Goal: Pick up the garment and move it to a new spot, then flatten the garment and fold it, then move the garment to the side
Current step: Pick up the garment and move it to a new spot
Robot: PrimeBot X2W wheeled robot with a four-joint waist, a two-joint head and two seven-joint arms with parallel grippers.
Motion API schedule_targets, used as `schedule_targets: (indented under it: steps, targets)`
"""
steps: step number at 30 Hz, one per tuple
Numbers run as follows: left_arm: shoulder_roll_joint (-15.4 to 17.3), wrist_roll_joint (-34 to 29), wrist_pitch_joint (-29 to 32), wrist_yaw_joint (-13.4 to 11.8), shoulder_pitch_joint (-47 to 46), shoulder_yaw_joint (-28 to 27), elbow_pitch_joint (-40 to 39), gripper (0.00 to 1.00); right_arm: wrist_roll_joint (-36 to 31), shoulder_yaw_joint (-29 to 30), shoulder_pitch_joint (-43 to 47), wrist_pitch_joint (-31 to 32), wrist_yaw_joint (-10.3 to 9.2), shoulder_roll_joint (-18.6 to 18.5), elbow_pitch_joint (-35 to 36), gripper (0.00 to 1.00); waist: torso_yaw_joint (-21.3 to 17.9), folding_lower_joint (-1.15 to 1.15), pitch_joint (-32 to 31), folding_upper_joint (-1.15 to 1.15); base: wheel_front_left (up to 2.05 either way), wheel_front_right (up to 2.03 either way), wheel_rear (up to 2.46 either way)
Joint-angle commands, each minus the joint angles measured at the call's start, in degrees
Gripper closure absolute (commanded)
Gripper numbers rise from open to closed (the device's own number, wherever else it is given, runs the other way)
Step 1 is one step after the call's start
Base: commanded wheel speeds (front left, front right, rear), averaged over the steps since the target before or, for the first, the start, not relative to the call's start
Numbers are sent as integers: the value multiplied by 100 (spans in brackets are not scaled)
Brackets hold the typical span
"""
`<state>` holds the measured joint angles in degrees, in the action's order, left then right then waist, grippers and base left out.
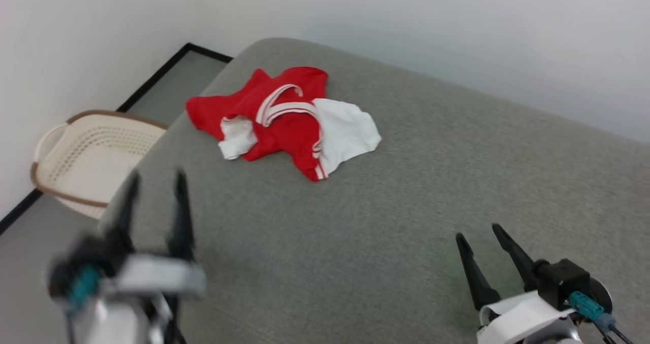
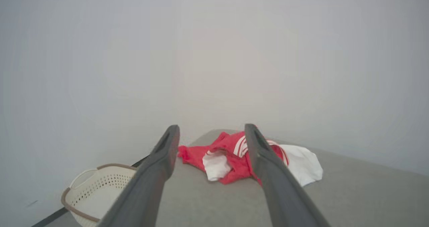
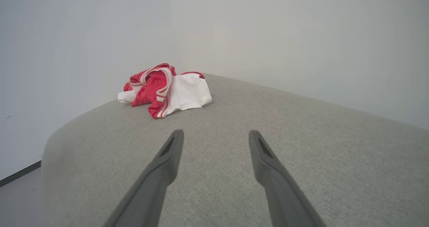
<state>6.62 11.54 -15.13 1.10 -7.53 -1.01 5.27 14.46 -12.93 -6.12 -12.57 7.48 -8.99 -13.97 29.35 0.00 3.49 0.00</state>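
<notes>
- cream perforated plastic laundry basket (image 1: 109,114) on the floor, far left.
- left claw (image 1: 157,181): motion-blurred, fingers apart, empty.
- red jersey T-shirt with white sleeves (image 1: 284,125) lies crumpled near the far-left corner of the grey fabric-covered counter (image 1: 355,232). Reckon it's soft, light and floppy. I'd pinch a shoulder by the striped collar. Folds hide any print.
- right claw (image 1: 477,235): fingers apart, empty, well apart from the shirt.

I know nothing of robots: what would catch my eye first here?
A crumpled red T-shirt with white sleeves lies near the far left corner of the grey fabric-covered surface. The left gripper and right gripper, dark two-fingered and open, hang near the front, well apart from it. A cream perforated basket stands on the floor at left.
</notes>
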Motion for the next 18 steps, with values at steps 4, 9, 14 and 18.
schedule_targets:
  steps: [4, 9, 14, 18]
  targets:
    - [412, -10, -1, 215, -1245, -227, 512, 0, -206, 70, -114, 119, 1, 50, 302, 0, -940, 0, 592, 0, 0, 0, 0]
    - [932, 101, -3, 415, -2700, -387, 1403, 0, -350, 61, -304, 219, 1, 106, 588, 0, -1578, 0, 1197, 0, 0, 0, 0]
    - [1420, 570, 560, 602, -4067, -369, 2902, 0, -448, -21, -594, 192, 1, 160, 705, 0, -2032, 0, 1726, 0, 0, 0, 0]
    - [1774, 689, 1479, 647, -4894, 20, 4037, 0, -500, -113, -805, 117, 1, 200, 667, 0, -2245, 0, 1979, 0, 0, 0, 0]
